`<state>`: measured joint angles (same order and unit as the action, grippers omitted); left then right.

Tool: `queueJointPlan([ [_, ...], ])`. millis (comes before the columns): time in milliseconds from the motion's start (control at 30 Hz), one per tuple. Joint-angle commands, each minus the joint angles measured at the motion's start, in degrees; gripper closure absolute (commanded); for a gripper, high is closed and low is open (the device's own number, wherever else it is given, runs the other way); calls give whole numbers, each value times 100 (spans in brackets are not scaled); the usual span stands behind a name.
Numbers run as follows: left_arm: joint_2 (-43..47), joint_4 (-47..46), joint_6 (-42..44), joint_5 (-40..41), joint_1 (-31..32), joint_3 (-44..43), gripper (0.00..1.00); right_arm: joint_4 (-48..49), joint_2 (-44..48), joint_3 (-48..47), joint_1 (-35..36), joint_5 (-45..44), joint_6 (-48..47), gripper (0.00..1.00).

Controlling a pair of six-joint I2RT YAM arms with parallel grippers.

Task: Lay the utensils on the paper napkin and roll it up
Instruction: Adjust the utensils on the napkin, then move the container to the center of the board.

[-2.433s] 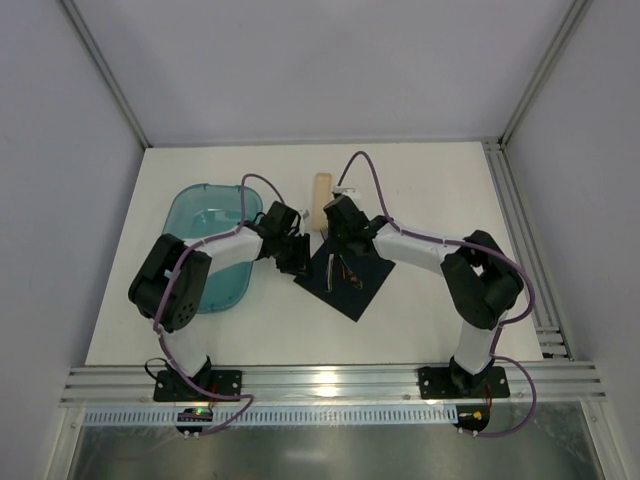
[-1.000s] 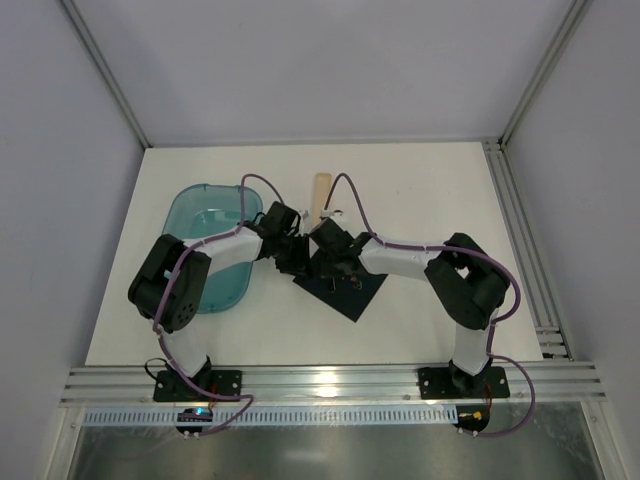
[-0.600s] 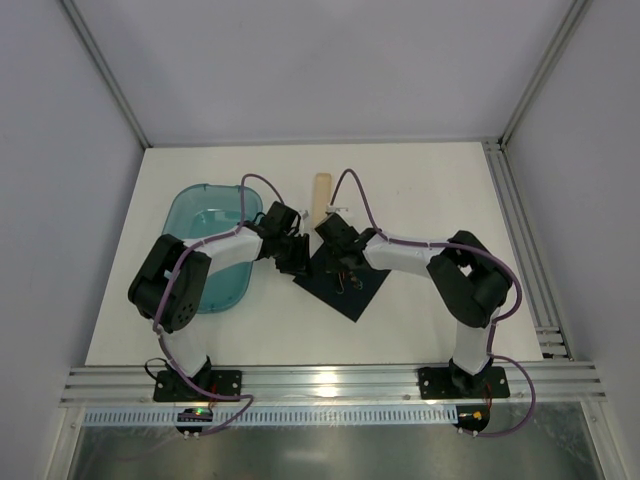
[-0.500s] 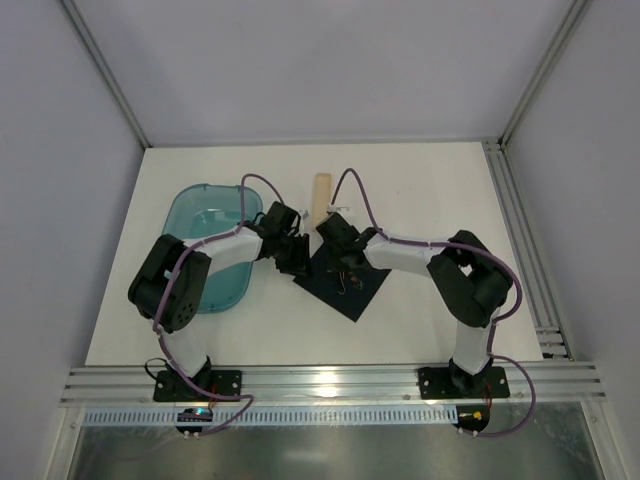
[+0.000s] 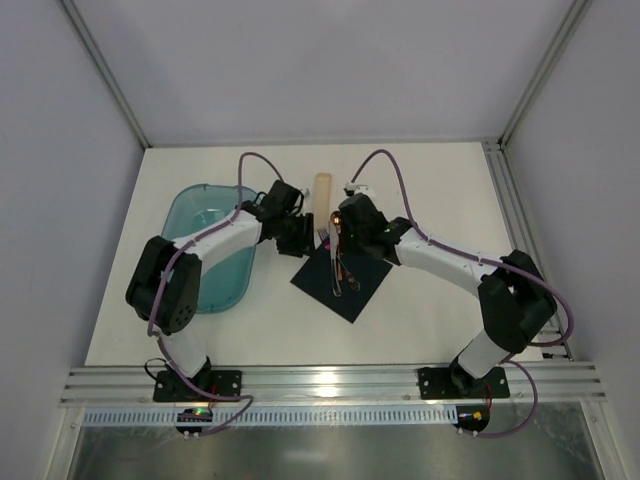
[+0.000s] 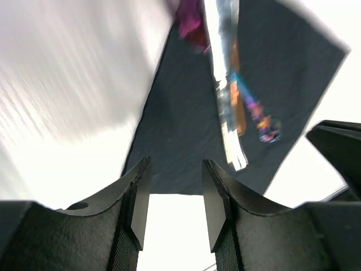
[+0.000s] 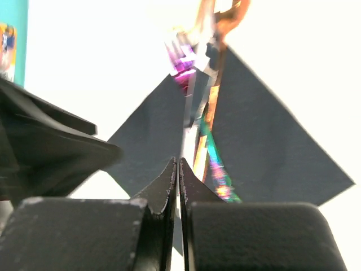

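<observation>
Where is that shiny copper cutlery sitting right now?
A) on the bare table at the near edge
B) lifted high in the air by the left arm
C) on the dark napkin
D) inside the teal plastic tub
C: the top view shows the utensils lying along the middle of the dark paper napkin, well apart from the teal tub off to the left.

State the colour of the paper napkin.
The paper napkin is dark navy, almost black; clearest in the right wrist view.
</observation>
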<state>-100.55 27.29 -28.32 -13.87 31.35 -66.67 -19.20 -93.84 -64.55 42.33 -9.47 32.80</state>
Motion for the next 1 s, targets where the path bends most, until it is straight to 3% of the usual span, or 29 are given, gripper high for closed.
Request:
queueJointPlan([
  [0,230,364,19,367,-42,-1002,55,-110,287,302,-312,-54,-203,96],
  [133,-52,690,98,333,-59,-1401,58,-14,402,637,-550,-55,-457,96],
  [300,-69,189,-60,217,-59,-988,59,275,411,883,-594,270,-590,96],
  [600,-957,549,195,1289,-191,-2244,58,848,164,1392,-585,570,-494,96],
  [967,-2090,680,449,1633,-323,-3720,57,1050,191,1771,-594,526,-546,96],
])
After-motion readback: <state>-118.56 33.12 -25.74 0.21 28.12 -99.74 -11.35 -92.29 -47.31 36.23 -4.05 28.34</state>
